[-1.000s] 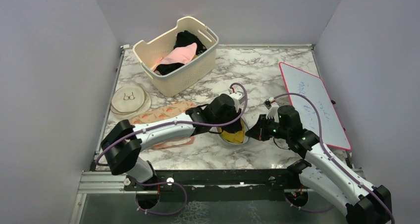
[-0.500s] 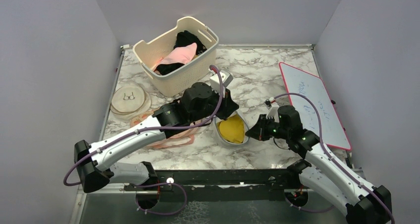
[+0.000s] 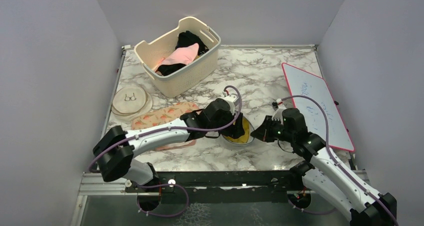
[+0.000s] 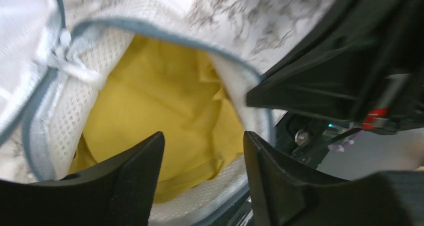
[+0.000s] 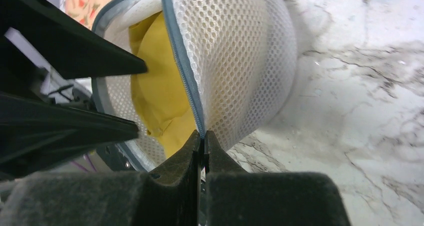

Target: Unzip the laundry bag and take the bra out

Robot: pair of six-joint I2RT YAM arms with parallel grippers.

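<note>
The laundry bag, white mesh with a blue-grey zip rim, lies unzipped on the marble between the two arms. A yellow bra fills its opening and also shows in the right wrist view. My left gripper hangs open right over the bag's mouth, its fingers either side of the yellow fabric, not closed on it. My right gripper is shut on the zip rim, holding that edge up. From above, the left gripper covers most of the bag, and the right gripper sits at its right edge.
A cream basket with pink and black clothes stands at the back left. A flat peach pouch and a cream disc lie left of the bag. A whiteboard lies at the right.
The left arm swung back toward the basket, then returned to the bag's mouth with its jaws now open. The right gripper kept its hold on the rim.
</note>
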